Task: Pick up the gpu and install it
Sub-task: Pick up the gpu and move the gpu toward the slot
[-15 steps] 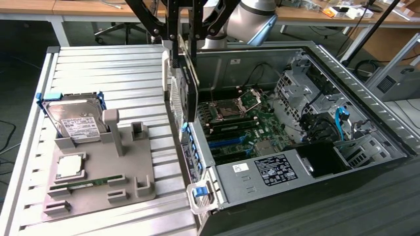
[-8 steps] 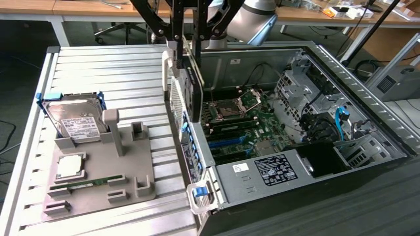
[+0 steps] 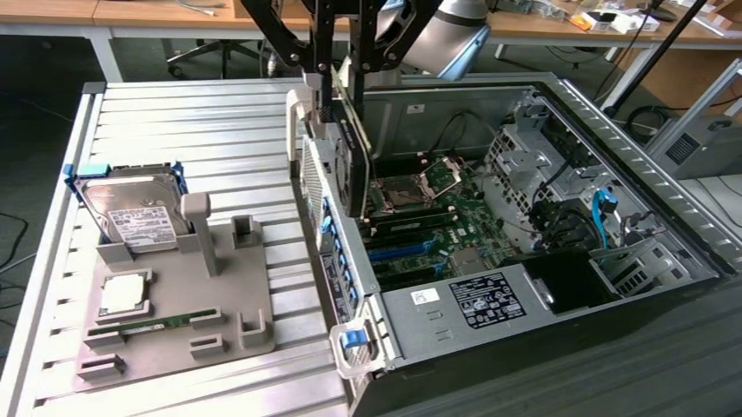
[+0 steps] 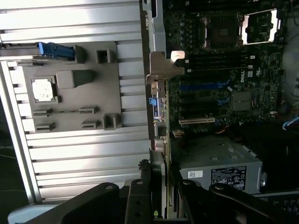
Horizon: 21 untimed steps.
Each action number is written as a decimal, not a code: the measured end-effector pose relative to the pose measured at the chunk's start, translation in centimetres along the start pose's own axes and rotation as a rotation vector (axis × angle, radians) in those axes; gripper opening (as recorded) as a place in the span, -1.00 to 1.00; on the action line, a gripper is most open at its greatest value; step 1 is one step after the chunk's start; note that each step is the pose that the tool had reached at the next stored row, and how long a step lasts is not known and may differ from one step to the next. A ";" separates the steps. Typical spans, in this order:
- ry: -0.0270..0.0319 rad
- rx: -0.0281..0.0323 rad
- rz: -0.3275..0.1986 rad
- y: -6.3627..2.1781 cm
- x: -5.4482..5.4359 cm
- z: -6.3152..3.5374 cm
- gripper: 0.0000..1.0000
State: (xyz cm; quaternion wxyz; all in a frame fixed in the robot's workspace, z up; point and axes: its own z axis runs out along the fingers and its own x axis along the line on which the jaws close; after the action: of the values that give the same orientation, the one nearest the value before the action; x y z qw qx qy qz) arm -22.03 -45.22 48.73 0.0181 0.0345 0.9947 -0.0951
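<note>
Over the rear wall of the open PC case (image 3: pixel 649 187), the gripper (image 3: pixel 344 59) is pinching the gpu (image 3: pixel 351 130) by its upper edge. The card hangs upright and clear of the motherboard (image 3: pixel 447 221), not seated in anything. Its silvery bracket (image 3: pixel 299 117) is on the side toward the exterior view's left, close above the case's rear wall. In the wrist view the fingers (image 4: pixel 140 198) sit either side of the card, and the bracket (image 4: pixel 163 65) overlaps the rear wall line. 2 expansion slots lie just beside it on the board: 1 blue (image 4: pixel 204 87), and 1 lighter (image 4: pixel 196 120) nearer the power supply (image 4: pixel 219 161). I can't tell from either view whether the card's bottom connector is lined up with a slot. The hard drive (image 3: pixel 134 213), CPU (image 3: pixel 124 295) and memory stick (image 3: pixel 156 323) sit on the grey fixture tray (image 3: pixel 174 343), well apart from the card and no concern. My read is that this is the align-over-slot stage, roughly halfway through the job. To do it well, square the card to the slot's long axis and keep it plumb. The bracket foot should go down inside the rear wall opening, not onto its lip. Press straight down only once both ends are over the slot. Main risks are the bracket snagging the wall, the card tilting in the pinch, or the connector landing beside the slot on the board.
</note>
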 end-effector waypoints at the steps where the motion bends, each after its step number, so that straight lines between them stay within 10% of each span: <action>1: -0.0001 0.0013 0.000 0.00 -0.1 0.01 -0.47; 10: -0.0014 0.0184 -0.001 0.06 -0.7 0.09 -0.47; 21: -0.0062 0.0849 -0.003 0.32 -3.4 0.48 -0.47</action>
State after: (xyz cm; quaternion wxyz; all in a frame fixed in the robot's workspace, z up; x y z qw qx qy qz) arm -18.60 -45.22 48.34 0.0195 0.0337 0.9898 -0.1374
